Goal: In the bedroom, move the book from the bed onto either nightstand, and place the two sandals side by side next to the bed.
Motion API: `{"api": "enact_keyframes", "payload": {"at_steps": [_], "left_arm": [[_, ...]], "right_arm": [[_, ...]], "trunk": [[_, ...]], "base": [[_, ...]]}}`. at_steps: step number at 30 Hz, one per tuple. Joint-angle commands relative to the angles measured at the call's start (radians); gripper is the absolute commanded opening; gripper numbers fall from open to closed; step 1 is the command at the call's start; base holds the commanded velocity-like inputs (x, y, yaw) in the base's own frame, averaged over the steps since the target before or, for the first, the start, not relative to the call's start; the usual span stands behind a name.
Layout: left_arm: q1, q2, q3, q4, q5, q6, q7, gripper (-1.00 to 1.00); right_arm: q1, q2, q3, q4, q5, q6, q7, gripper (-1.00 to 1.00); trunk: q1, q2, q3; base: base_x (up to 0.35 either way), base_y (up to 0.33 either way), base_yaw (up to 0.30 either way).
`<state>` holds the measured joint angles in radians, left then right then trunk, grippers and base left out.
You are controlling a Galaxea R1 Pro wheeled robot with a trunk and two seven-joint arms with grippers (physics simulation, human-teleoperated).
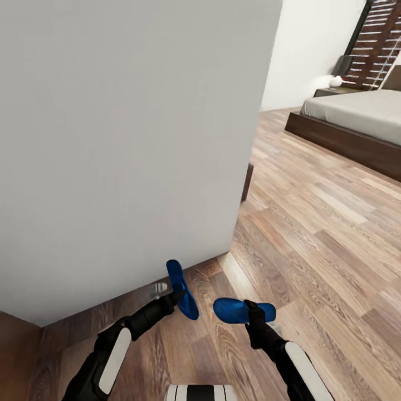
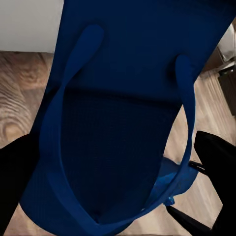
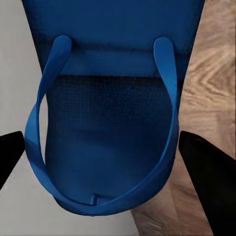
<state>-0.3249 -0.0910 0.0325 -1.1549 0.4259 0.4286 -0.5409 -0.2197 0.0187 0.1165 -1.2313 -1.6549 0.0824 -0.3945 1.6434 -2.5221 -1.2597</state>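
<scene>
In the head view the left gripper is clamping one blue sandal, which is standing nearly on edge, its length running from about 11 o'clock to 5 o'clock across the fingertips, over the wood-plank floor. The right gripper is gripping the second sandal, which is lying almost flat and reaching toward 9 o'clock from the fingers, its tip just apart from the first sandal's lower end. Both sandals are hanging clear of the floor, close in front of the robot's base.

In the left wrist view the sandal is stretching straight out between the dark fingers, its blue straps arching over the sole; the other sandal is peeking from behind it. In the right wrist view the sandal is likewise sitting between the black fingers, straps facing the camera.

A white wall is standing at 12 o'clock, very near both grippers. The bed is lying well away at 2 o'clock, with a dark nightstand beside it bearing a small white object.
</scene>
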Motion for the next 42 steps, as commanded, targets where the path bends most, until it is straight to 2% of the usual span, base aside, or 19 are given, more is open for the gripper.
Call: {"api": "enact_keyframes", "payload": {"at_steps": [1,4,9,10,11,12,14,16,17,18,20,23,25,35,38,42], "left_arm": [[0.000,-0.001,0.003,0.000,0.006,0.009,-0.004,-1.00],[0.000,-0.001,0.003,0.000,0.004,0.009,-0.004,-1.00],[0.000,-0.001,0.004,0.034,-0.007,0.009,-0.003,-1.00],[0.000,-0.001,0.004,0.040,-0.013,0.009,-0.004,-1.00],[0.000,0.000,0.004,0.046,-0.038,0.007,-0.005,-1.00],[0.000,0.001,0.004,0.046,-0.045,0.007,-0.006,-1.00],[0.000,0.001,0.005,0.047,-0.052,0.007,-0.007,-1.00],[0.000,0.003,0.006,0.047,-0.057,0.007,-0.008,-1.00],[0.000,0.020,0.012,0.046,-0.054,0.006,-0.011,-1.00],[0.000,0.030,0.015,0.044,-0.052,0.006,-0.011,-1.00],[0.000,0.040,0.030,0.043,-0.051,0.007,-0.011,-1.00],[0.000,0.058,0.066,0.042,-0.051,0.008,-0.012,-1.00],[0.000,0.065,0.077,0.041,-0.053,0.008,-0.010,-1.00],[0.000,0.067,0.079,0.041,-0.057,0.007,-0.006,-1.00],[0.000,0.067,0.079,0.041,-0.057,0.007,-0.005,-1.00],[0.000,0.067,0.078,0.041,-0.059,0.007,-0.004,-1.00]], "right_arm": [[0.000,-0.039,0.000,0.002,-0.009,0.002,-0.006,-1.00],[0.002,-0.159,0.000,0.009,-0.009,0.003,-0.006,-1.00],[0.004,-0.342,0.000,0.021,-0.009,0.004,-0.006,-1.00],[0.005,-0.371,0.000,0.031,-0.009,0.005,-0.006,-1.00],[0.006,-0.420,0.001,0.067,-0.008,0.006,-0.007,-1.00],[0.006,-0.430,0.001,0.083,-0.004,0.006,-0.007,-1.00],[0.006,-0.439,0.001,0.107,0.003,0.005,-0.007,-1.00],[0.006,-0.447,0.001,0.184,0.009,0.005,-0.007,-1.00],[0.006,-0.452,-0.003,0.411,0.012,0.000,-0.003,-1.00],[0.006,-0.452,-0.004,0.470,0.012,-0.003,-0.002,-1.00],[0.006,-0.451,-0.005,0.508,0.012,-0.008,-0.001,-1.00],[0.006,-0.451,-0.006,0.526,0.012,-0.011,0.000,-1.00],[0.006,-0.451,-0.006,0.526,0.013,-0.012,-0.001,-1.00],[0.006,-0.453,-0.005,0.471,0.020,-0.009,-0.003,-1.00],[0.006,-0.453,-0.004,0.470,0.061,-0.006,-0.003,-1.00],[0.006,-0.453,-0.005,0.468,0.194,0.000,-0.002,-1.00]], "trunk": [[-0.001,0.000,0.003],[-0.002,0.001,0.015],[-0.004,0.002,0.034],[-0.005,0.002,0.038],[-0.005,0.002,0.042],[-0.006,0.003,0.046],[-0.006,0.003,0.046],[-0.006,0.003,0.046],[-0.006,0.003,0.046],[-0.006,0.003,0.046],[-0.006,0.003,0.046],[-0.006,0.003,0.046],[-0.006,0.003,0.046],[-0.010,0.005,0.081],[-0.011,0.005,0.092],[-0.013,0.006,0.108]], "base": [[0.000,0.000,-0.272],[0.000,0.000,-0.276],[0.000,0.000,-0.279],[0.000,0.000,-0.268],[0.000,0.000,-0.242],[0.000,0.000,-0.230],[0.000,0.000,-0.206],[0.000,0.000,-0.165],[0.000,0.000,-0.034],[0.000,0.000,-0.017],[0.000,0.000,-0.009],[0.000,0.000,-0.003],[0.000,0.000,-0.001],[0.000,0.000,-0.159],[0.000,0.000,-0.281],[0.000,0.000,-0.285]]}}
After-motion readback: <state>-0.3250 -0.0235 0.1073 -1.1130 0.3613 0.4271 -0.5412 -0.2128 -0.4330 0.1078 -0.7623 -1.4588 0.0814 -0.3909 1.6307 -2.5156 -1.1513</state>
